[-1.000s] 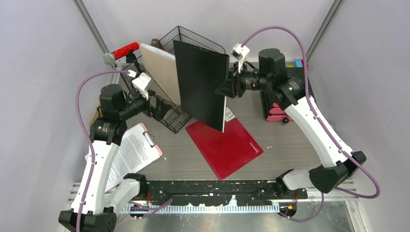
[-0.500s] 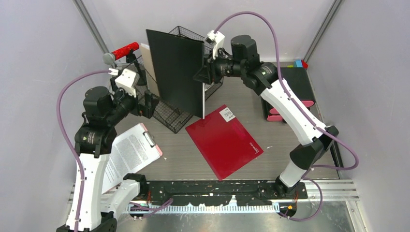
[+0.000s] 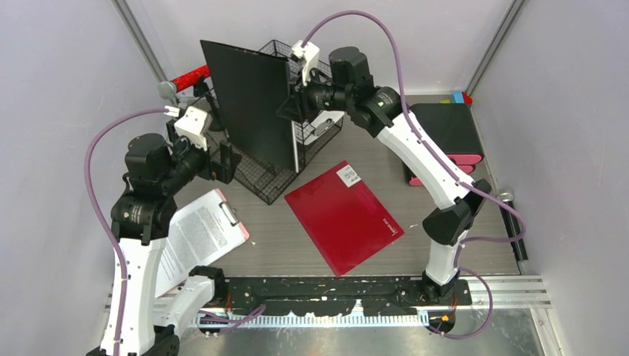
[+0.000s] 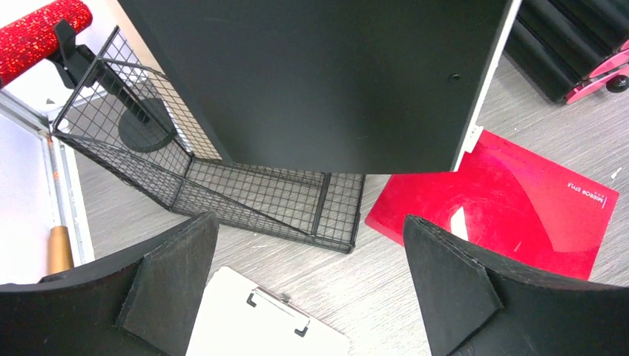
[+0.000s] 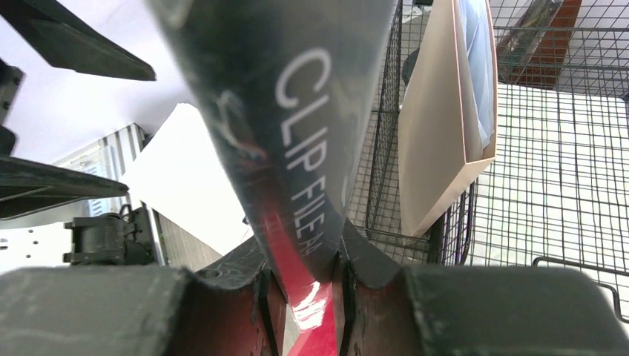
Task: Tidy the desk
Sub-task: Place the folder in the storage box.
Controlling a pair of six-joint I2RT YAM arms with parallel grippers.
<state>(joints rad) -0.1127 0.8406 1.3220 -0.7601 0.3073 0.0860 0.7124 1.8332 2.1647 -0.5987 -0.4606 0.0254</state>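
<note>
black clip file, pinched at its right edge by the right gripper, jaws clamped tight on the cover. held upright and high above the wire-mesh rack at the back left of the desk, most likely so as to drop edge-first into a slot beside the beige folder already standing inside. gripped by the edge rather than the face, probably to leave the lower rim free for entering the mesh. left gripper spread wide and empty, hovering high in front of the rack and facing the file; perhaps there to steady or guide it, perhaps only out of the way. grey wood-grain desk underneath, spanning the whole floor of the cell. flat on it: red folder at centre, clipboard with a printed sheet at the near left. neither filed yet, so seemingly much tidying left.
</note>
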